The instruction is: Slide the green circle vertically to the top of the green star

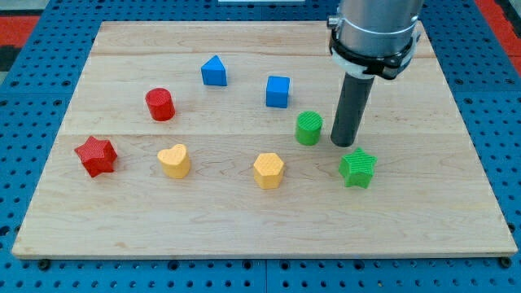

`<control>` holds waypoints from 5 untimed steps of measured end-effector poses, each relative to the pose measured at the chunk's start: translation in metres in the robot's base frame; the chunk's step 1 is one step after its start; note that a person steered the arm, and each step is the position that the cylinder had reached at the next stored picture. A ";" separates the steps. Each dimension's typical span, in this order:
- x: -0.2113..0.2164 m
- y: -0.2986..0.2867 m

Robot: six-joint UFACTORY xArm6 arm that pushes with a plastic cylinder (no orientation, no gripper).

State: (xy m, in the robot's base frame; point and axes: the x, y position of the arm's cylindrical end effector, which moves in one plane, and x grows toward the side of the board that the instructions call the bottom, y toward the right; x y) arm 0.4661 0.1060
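The green circle [308, 128] stands on the wooden board right of centre. The green star [357, 168] lies below it and to its right. My tip [342, 144] touches the board between them, just right of the green circle and just above-left of the green star. A small gap shows between the tip and each block. The rod rises to the arm's grey body at the view's top.
A blue cube [278, 91] and a blue triangular block [214, 71] lie above-left of the circle. A red cylinder [160, 104], red star [96, 156], yellow heart [174, 161] and yellow hexagon [268, 170] lie to the left. The board [244, 228] goes on well to the star's right.
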 end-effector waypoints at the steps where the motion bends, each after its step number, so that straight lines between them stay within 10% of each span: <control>1: 0.019 -0.018; 3: -0.004 -0.075; 5: -0.048 0.004</control>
State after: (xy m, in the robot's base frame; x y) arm 0.4181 0.1095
